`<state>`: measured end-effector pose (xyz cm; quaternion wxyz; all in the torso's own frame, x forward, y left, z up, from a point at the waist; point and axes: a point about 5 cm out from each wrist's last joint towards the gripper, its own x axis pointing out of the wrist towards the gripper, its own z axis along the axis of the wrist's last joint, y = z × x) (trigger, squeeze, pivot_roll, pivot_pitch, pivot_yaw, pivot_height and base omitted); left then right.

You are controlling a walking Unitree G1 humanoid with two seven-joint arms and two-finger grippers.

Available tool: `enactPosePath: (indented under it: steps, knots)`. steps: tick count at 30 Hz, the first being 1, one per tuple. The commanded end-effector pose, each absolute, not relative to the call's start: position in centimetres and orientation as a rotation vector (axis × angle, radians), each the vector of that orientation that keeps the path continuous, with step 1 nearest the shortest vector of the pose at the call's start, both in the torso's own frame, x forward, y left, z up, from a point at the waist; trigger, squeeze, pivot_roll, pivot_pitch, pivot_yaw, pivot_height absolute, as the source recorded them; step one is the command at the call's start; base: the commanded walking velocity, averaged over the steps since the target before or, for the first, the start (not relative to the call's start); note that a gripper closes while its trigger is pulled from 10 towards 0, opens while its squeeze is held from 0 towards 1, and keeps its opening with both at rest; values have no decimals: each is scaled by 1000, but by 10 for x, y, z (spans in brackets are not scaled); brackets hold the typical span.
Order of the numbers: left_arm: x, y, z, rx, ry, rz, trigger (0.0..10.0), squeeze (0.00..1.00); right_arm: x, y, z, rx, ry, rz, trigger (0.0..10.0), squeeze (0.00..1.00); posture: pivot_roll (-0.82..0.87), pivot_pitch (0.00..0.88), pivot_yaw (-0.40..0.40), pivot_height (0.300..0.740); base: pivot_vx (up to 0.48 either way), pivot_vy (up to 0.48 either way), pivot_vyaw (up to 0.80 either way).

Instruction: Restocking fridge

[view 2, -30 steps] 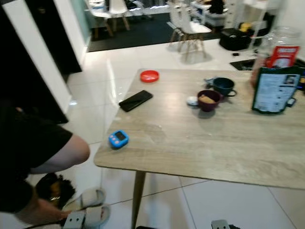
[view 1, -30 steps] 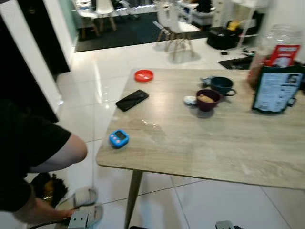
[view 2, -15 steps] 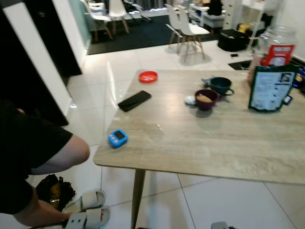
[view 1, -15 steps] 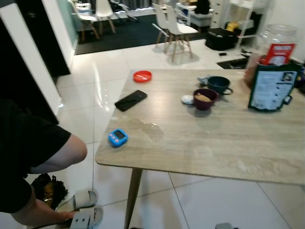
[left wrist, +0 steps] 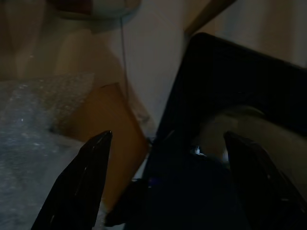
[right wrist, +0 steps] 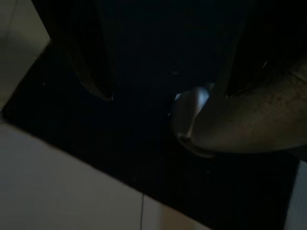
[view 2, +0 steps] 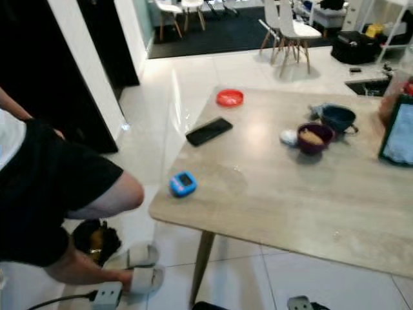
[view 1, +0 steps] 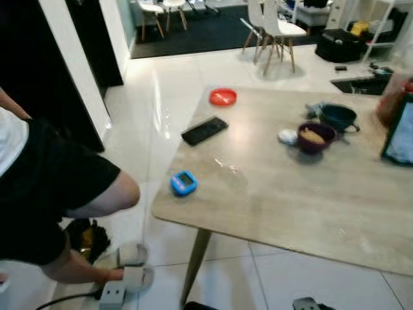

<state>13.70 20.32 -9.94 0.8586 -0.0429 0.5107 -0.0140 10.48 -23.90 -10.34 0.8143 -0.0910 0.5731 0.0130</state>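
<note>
Person (view 1: pixel 45 194) is left of the tabletop (view 1: pixel 290 194). On it, left to right: blue timer (view 1: pixel 183 183), phone (view 1: pixel 204 130), red lid (view 1: pixel 222 97), maroon bowl (view 1: pixel 313 137). No fridge yet. Both arms idle, left gripper (left wrist: pixel 165 187) and right gripper (right wrist: pixel 165 62) jaws apart, empty. Advice: turn slowly, avoid the person.

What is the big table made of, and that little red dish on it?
The table looks like pale wood or a wood-look laminate: streaky grain, matte with a soft sheen. The red dish seems plastic, judging by its bright, even colour, though it is too small to be sure.
</note>
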Motion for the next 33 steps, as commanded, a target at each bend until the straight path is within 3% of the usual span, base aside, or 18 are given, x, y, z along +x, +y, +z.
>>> enactPosePath:
  steps: [1,14,28,33]
  knots:
    - [129,208,-101,-79,1098,-21,10000,0,111,-231,-104,-187,1203,48,10000,0,16,0,43,739,0,0,800]
    - [127,206,-102,-80,1105,-27,10000,0,111,-233,-103,-179,1203,20,10000,0,21,0,41,739,0,0,123]
    - [127,205,-103,-78,1108,-38,10000,0,111,-233,-103,-180,1205,18,10000,0,21,0,41,739,0,-427,0]
    - [127,205,-103,-88,1099,-23,10000,0,111,-234,-103,-181,1205,18,10000,0,22,0,41,739,0,0,0]
